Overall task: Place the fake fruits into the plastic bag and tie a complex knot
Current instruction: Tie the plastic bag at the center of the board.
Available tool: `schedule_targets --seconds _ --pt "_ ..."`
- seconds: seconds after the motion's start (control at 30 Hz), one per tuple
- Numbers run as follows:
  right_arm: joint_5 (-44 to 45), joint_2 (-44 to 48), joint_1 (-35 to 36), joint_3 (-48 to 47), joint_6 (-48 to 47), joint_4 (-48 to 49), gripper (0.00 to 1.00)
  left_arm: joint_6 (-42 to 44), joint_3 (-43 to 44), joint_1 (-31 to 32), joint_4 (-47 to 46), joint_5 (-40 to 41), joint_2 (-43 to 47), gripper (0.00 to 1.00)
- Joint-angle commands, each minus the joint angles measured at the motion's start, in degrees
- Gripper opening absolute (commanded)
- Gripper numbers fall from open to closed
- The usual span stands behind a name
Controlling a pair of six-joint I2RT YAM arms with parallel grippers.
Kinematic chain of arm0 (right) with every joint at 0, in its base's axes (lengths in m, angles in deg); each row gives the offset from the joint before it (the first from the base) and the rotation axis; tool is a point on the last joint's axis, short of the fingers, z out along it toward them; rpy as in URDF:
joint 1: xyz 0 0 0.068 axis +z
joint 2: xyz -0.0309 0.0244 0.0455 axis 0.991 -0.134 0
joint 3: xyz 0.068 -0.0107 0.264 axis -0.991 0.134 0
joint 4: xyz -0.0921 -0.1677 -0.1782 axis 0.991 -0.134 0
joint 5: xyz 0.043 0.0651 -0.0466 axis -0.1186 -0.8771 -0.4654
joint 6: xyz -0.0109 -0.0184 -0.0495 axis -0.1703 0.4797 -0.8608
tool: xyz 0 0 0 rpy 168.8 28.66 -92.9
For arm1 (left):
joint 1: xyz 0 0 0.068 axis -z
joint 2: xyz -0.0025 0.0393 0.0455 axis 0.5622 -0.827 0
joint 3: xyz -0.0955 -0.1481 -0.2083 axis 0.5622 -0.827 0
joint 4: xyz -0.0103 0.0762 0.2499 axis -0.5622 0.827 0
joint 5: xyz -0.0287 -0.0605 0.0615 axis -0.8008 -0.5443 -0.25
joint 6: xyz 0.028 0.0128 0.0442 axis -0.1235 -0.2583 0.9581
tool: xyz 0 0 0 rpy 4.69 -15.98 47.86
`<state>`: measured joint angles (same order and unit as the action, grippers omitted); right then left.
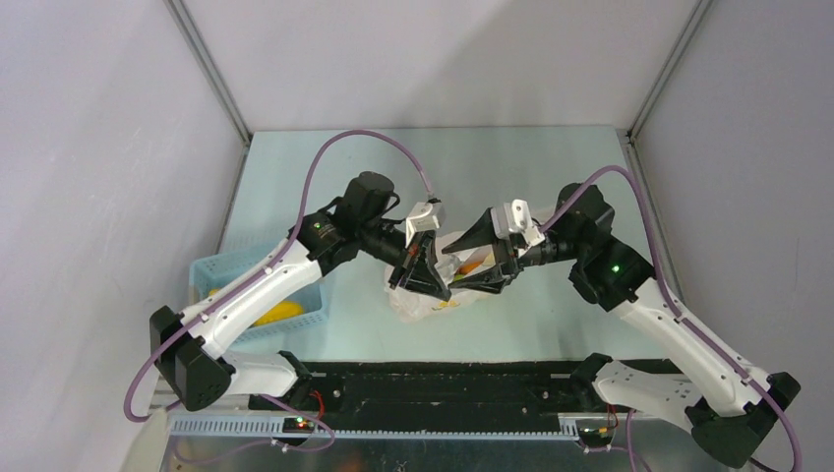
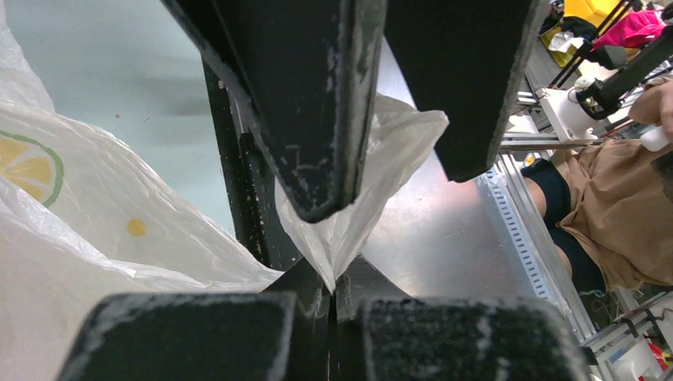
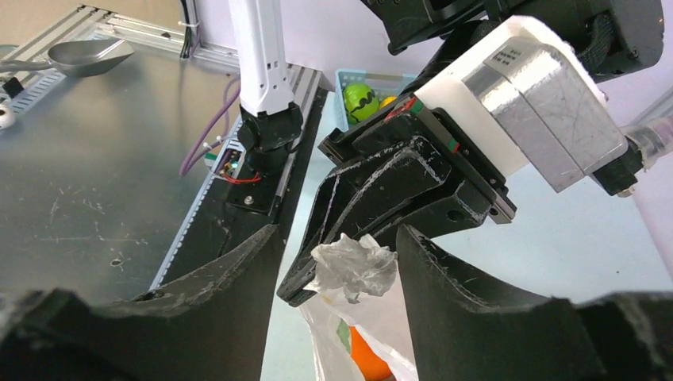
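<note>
The plastic bag (image 1: 433,295) lies on the table between both arms, with an orange fruit (image 1: 473,264) showing inside it; the fruit also shows in the right wrist view (image 3: 369,359). My left gripper (image 1: 418,272) is shut on a bunched white tail of the bag (image 2: 349,230), which tapers into its jaws (image 2: 332,287). My right gripper (image 1: 484,272) is open, its fingers (image 2: 313,119) on either side of that tail. In the right wrist view my right gripper (image 3: 337,238) straddles the crumpled tail (image 3: 353,266) pinched by the left fingers (image 3: 373,190). No tied knot shows.
A light blue basket (image 1: 224,270) stands at the left by the left arm, with a yellow fruit (image 1: 278,313) in it; a green fruit (image 3: 361,99) shows in it in the right wrist view. The black base rail (image 1: 443,383) runs along the near edge.
</note>
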<state>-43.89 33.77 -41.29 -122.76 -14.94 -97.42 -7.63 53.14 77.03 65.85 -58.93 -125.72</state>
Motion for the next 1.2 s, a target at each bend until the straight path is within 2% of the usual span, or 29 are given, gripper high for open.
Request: schedule_targets --seconds 0.0,0.17,0.23,0.37,0.43,0.47,0.5,0.53,0.57,0.6,0.63,0.67,0.73,0.93,0.97,1.17 --pt "-1.8 -0.4 0.1 -0.4 0.3 -0.3 0.58 0.8 2.8 -0.3 -0.4 -3.2 -0.2 0.0" --pt "-2.1 -0.9 0.2 -0.3 0.2 -1.6 0.56 0.5 2.8 -0.3 -0.8 -3.7 -0.1 0.0" --pt "-1.8 -0.9 0.2 -0.3 0.2 -1.9 0.49 0.2 2.8 -0.3 -1.2 -3.7 -0.1 0.0" --pt "-1.2 -0.5 0.2 -0.3 1.4 -1.7 0.33 0.0 2.6 -0.3 -1.6 -1.9 0.3 0.0" --pt "-0.6 -0.1 0.2 -0.4 2.7 -1.3 0.13 0.0 2.5 -0.3 -1.9 0.4 0.6 0.05" --pt "1.0 0.1 0.2 -0.4 4.3 -1.0 0.02 0.0 2.5 -0.3 -2.0 2.3 0.9 0.19" --pt "1.7 0.3 0.3 -0.3 6.2 -0.4 0.0 0.0 2.4 -0.3 -2.1 3.3 1.2 0.29" --pt "3.2 0.4 0.3 -0.4 7.2 -0.2 0.0 0.1 2.4 -0.3 -2.2 5.4 1.7 0.47" --pt "4.9 0.6 0.3 -0.3 9.4 0.5 0.0 0.3 2.4 -0.3 -2.3 6.9 2.5 0.55" --pt "5.7 0.7 0.3 -0.4 10.5 0.8 0.0 0.4 2.2 -0.3 -2.7 10.2 3.1 0.69" --pt "7.3 0.8 0.3 -0.4 12.7 1.3 0.0 0.6 1.9 -0.3 -3.0 14.6 4.4 0.77" --pt "8.3 0.9 0.3 -0.4 13.9 1.5 0.0 0.6 1.2 -0.3 -4.0 17.0 5.2 0.88" --pt "12.1 1.0 0.3 -0.3 17.7 2.8 0.0 0.2 -0.6 -0.4 -6.9 23.8 8.1 0.98" --pt "27.9 0.8 1.3 -0.9 30.1 3.7 0.0 0.2 -7.5 0.8 -16.9 46.0 17.3 0.99" --pt "33.8 0.7 1.7 -1.4 32.9 3.2 0.0 0.3 -8.2 2.1 -18.7 50.3 18.9 0.99" --pt "54.7 1.3 5.6 -1.8 45.3 1.8 0.0 1.4 -13.8 11.4 -28.2 65.7 22.1 0.99"
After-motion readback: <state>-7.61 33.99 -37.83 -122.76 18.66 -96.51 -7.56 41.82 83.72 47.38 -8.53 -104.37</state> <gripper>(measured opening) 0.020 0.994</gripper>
